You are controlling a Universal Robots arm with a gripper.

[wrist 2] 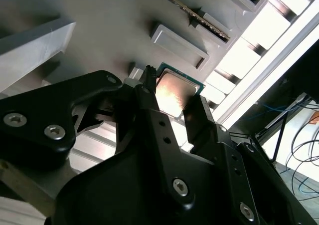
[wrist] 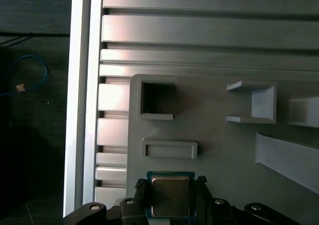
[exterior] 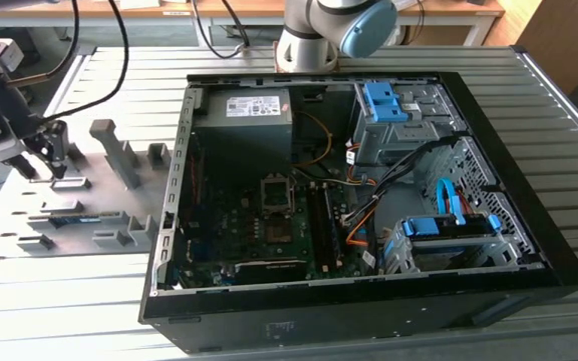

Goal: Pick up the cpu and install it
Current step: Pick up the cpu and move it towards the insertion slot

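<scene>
The claw points straight down, its two black fingers pressed against opposite edges of the cpu between them.

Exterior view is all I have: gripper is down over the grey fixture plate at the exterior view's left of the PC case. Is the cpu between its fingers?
Observer: Yes. In both wrist views the cpu sits inside the gripper, and the fingers look closed against two opposite edges.
Operator: Which way up?
Observer: The metal face points towards the wrist cameras, with a green rim showing around it.
Operator: Lifted?
Observer: Cannot tell. In the first wrist view the rectangular pocket next to the cpu holds nothing.
</scene>
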